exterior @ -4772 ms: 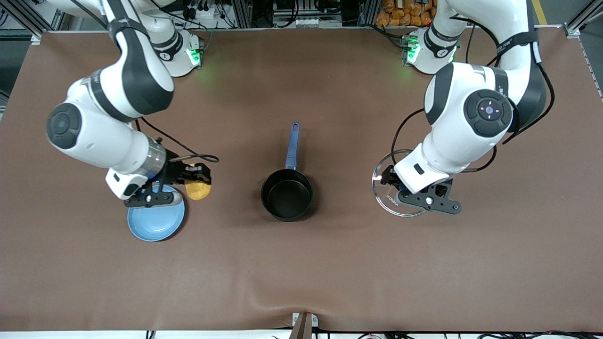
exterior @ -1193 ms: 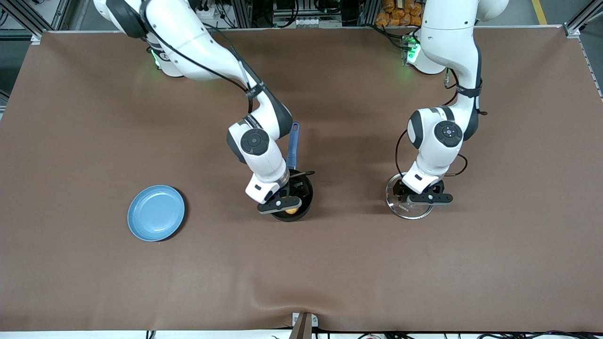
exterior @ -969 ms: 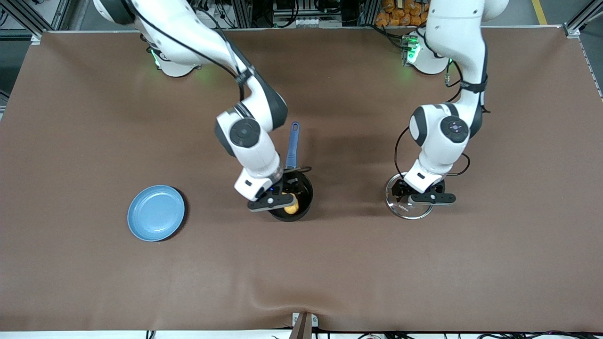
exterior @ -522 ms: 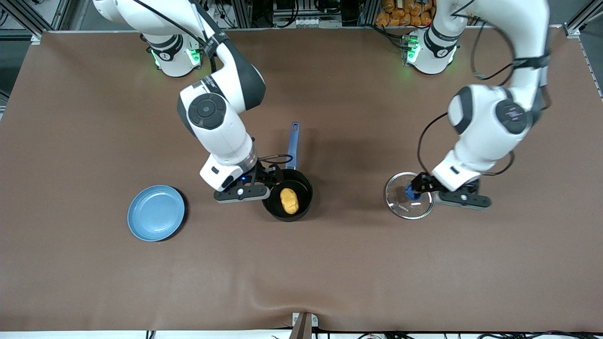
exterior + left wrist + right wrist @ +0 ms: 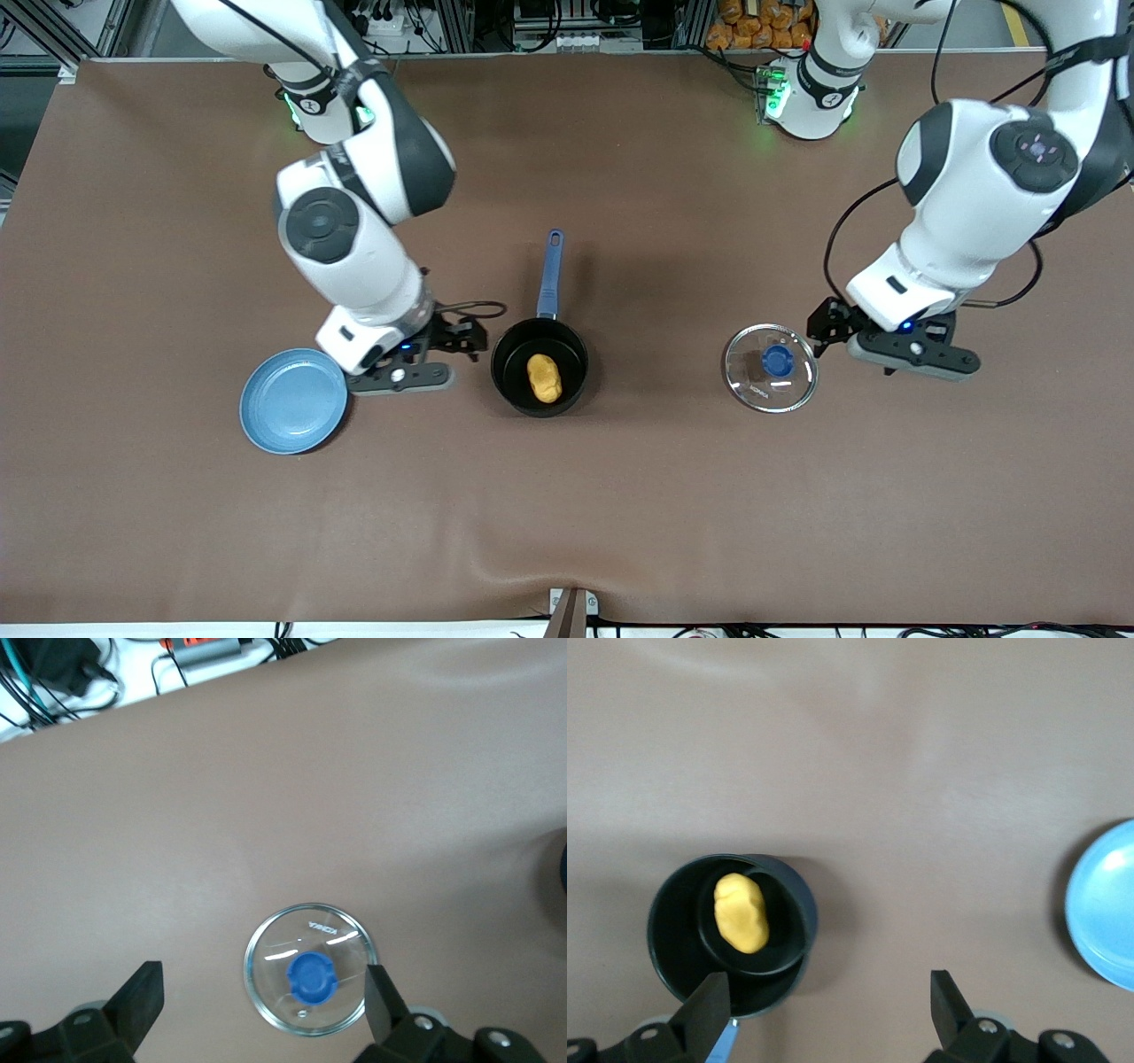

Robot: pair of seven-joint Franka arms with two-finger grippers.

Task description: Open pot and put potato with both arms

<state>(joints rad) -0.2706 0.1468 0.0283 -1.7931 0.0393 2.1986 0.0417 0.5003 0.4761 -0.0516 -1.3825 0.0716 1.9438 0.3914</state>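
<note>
The pot (image 5: 567, 353) stands open at mid-table, its blue handle (image 5: 551, 270) pointing toward the robots. The potato (image 5: 544, 377) lies inside it. The glass lid (image 5: 753, 381) with its blue knob (image 5: 778, 360) lies flat on the table toward the left arm's end. My right gripper (image 5: 465, 337) is open and empty, over the table between the plate and the pot. Its wrist view shows the pot (image 5: 673, 930), the potato (image 5: 740, 911) and the gripper (image 5: 828, 1005). My left gripper (image 5: 826, 323) is open and empty, over the table beside the lid. Its wrist view shows the lid (image 5: 341, 935) and the gripper (image 5: 263, 992).
A flat light-blue plate (image 5: 292, 400) lies toward the right arm's end of the table, level with the pot; its edge also shows in the right wrist view (image 5: 1107, 904). The brown mat covers the whole table.
The right gripper let go of the potato in the pot, rose and drew back toward the plate. The left gripper let go of the lid's knob and moved off toward its own end.
</note>
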